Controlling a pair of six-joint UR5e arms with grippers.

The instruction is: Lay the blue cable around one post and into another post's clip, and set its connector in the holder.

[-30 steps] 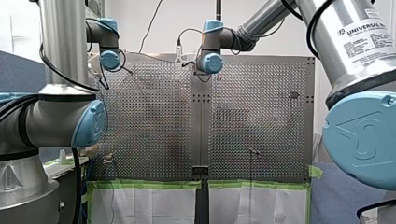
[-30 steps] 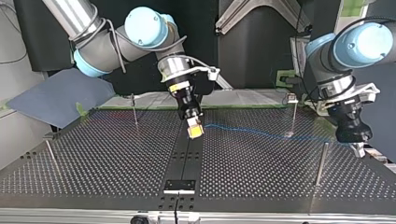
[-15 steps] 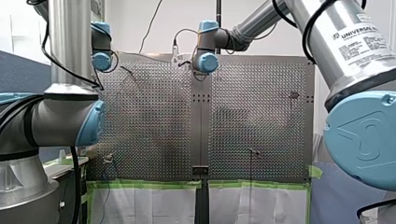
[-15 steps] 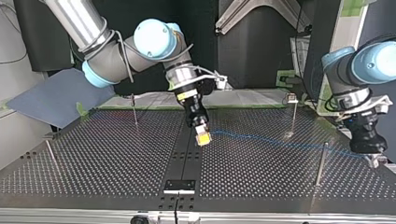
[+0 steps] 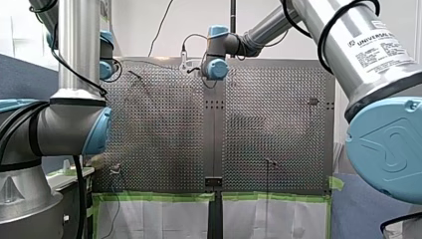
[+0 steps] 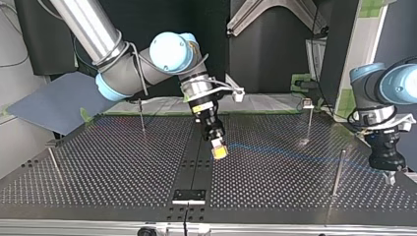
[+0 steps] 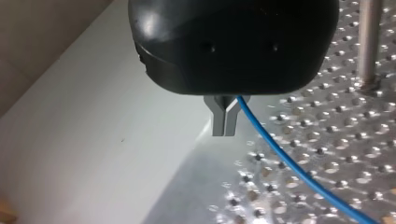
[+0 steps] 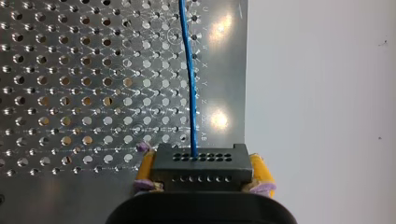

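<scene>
Count of items, by kind, across the top and wrist views.

- Arms: two, each with one gripper, the left gripper [image 6: 390, 178] and the right gripper [image 6: 219, 152].
- Metal fingers [image 7: 218, 123]: two, on the left gripper in its wrist view.
- Blue cable [image 6: 275, 151]: one.
- Black connector [image 8: 201, 167]: one.
- Upright posts [image 6: 141, 114]: four on the worktop [image 6: 98, 172], two of them topped by a clip [image 6: 307, 103].
- Black holder [image 6: 189, 195]: one, at the top view's near edge.

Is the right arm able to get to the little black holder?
Probably yes: the right gripper, jaws shut on the connector, has nothing standing between it and the holder.
</scene>
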